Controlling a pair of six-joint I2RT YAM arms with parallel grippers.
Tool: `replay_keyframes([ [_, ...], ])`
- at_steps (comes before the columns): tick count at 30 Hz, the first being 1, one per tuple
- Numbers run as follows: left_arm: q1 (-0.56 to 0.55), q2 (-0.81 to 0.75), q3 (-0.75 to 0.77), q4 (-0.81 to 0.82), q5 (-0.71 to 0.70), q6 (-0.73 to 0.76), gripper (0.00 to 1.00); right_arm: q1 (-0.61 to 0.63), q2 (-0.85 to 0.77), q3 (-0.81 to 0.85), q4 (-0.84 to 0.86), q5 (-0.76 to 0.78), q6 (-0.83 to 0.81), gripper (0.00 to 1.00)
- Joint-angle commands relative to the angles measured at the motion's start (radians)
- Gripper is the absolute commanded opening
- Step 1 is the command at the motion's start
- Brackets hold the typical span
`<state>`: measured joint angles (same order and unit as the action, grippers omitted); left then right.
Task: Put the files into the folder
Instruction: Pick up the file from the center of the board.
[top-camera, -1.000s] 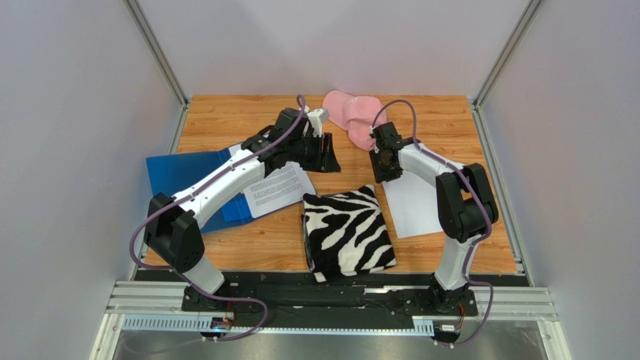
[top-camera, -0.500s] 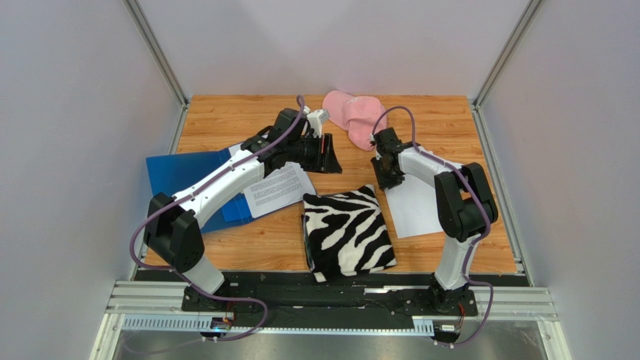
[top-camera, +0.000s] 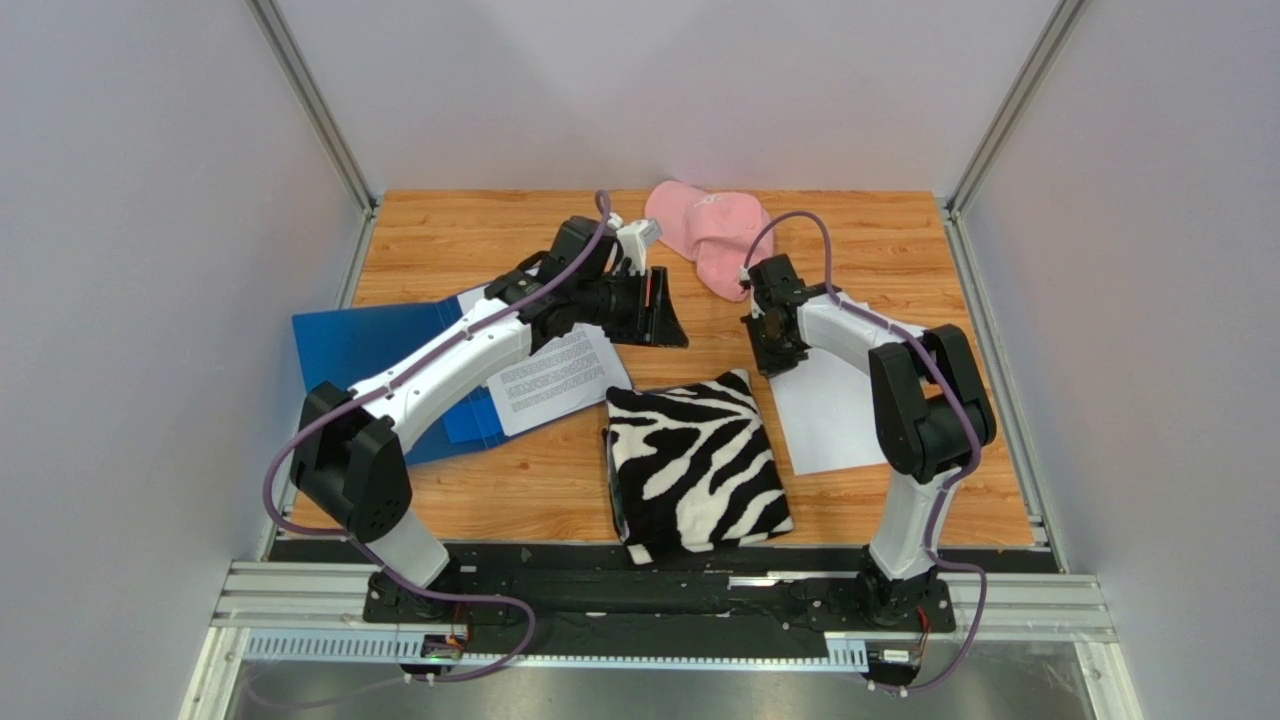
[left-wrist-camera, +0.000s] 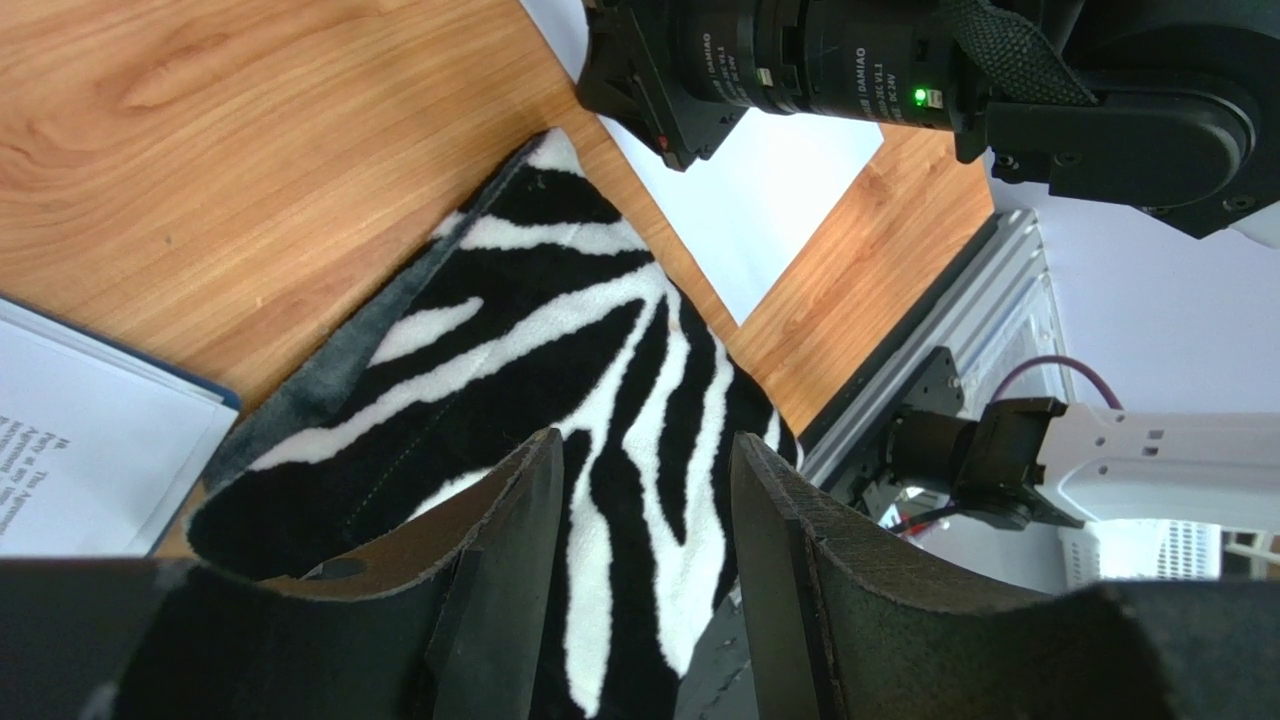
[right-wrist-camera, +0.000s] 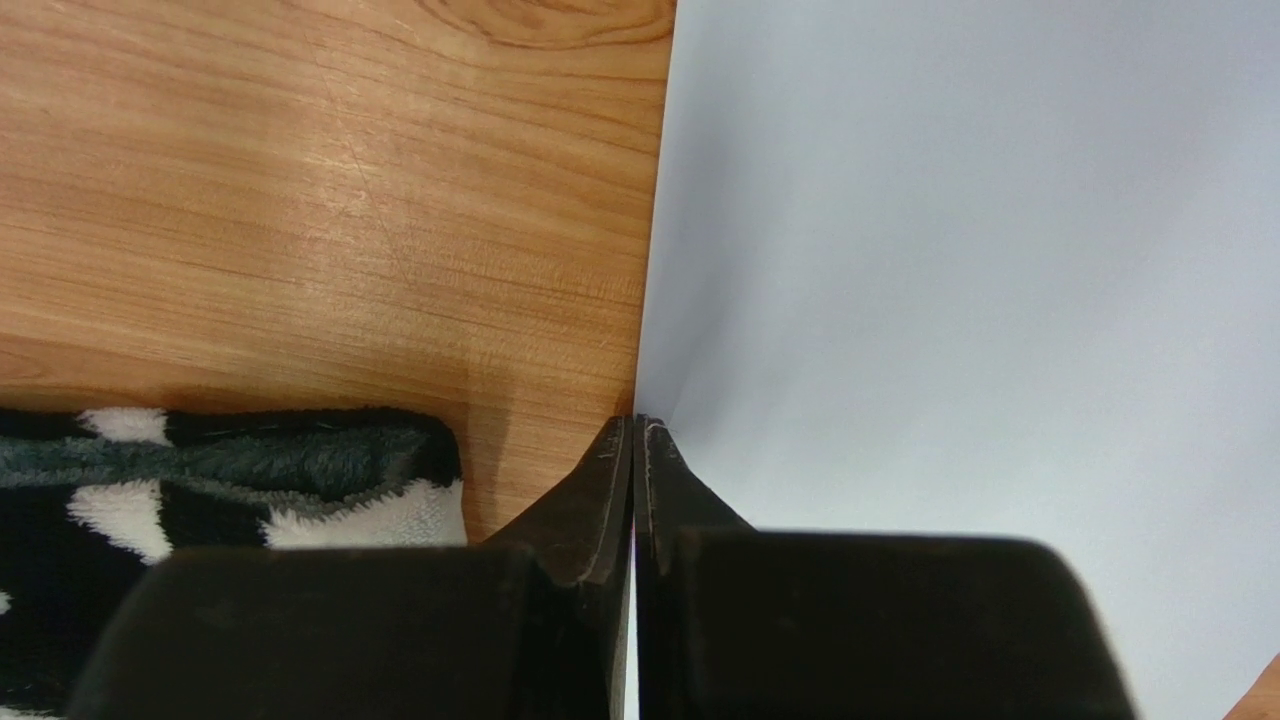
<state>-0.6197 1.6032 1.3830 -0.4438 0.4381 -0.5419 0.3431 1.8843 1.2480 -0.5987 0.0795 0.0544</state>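
You had the right gripper (right-wrist-camera: 634, 428) pinched shut on the edge of a white sheet (right-wrist-camera: 977, 300) beside the zebra cloth (left-wrist-camera: 601, 315), the left gripper (left-wrist-camera: 646, 450) open and empty. The folder (top-camera: 361, 348) lay well apart at far left; your next move probably called for lifting that sheet across to it

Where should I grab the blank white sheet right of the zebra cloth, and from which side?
Pinch the sheet by its left edge near the far corner, coming from the zebra cloth side. It lies flat, so only that edge offers purchase; the right gripper is shut there.
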Motion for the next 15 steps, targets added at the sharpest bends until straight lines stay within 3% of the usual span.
replay_keyframes([
  [1, 0.003, 0.063, 0.063, 0.036, 0.048, -0.061, 0.55, -0.009, -0.02, 0.016, 0.03, 0.012, -0.016, 0.0],
  [7, 0.003, 0.147, 0.131, 0.086, 0.128, -0.139, 0.55, -0.012, -0.079, 0.019, 0.02, 0.04, -0.005, 0.0],
  [12, -0.003, 0.205, 0.172, 0.091, 0.143, -0.147, 0.55, -0.087, -0.178, -0.016, 0.01, 0.01, 0.164, 0.0],
  [13, -0.005, 0.222, 0.204, 0.082, 0.148, -0.142, 0.55, -0.108, -0.236, -0.06, 0.02, -0.015, 0.195, 0.02],
  [15, -0.031, 0.271, 0.232, 0.088, 0.168, -0.135, 0.55, -0.175, -0.301, -0.11, 0.02, -0.033, 0.308, 0.21],
])
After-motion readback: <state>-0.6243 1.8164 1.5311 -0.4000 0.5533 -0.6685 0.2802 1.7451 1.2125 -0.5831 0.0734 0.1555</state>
